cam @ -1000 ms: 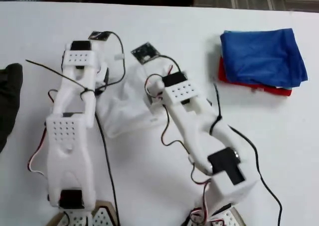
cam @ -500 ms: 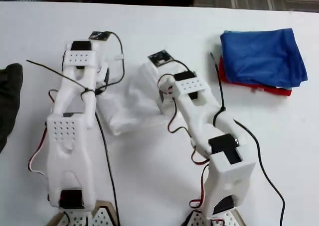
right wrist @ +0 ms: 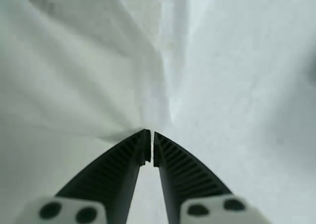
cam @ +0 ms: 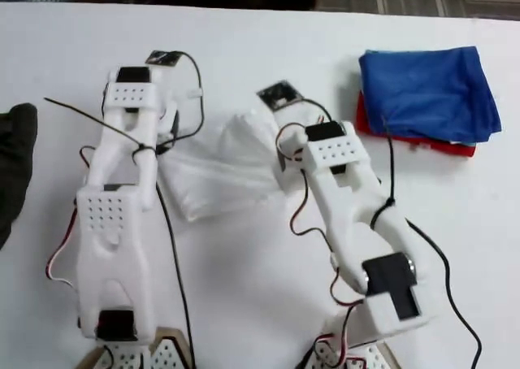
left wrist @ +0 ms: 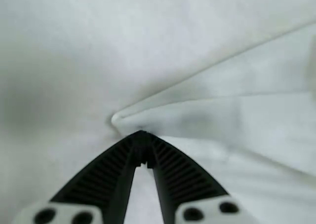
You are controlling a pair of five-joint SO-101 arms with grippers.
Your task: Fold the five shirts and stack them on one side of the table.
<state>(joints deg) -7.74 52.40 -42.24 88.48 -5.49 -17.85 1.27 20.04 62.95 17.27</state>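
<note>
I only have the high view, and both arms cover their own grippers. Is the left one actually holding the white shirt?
Observer: Yes. In the left wrist view the left gripper is shut, pinching the white shirt right beside a folded corner.
Operator: And the right one, has it got cloth or just the table?
Observer: Cloth. In the right wrist view the right gripper is shut on the same shirt, and the fabric rises to its tips in a ridge.
</note>
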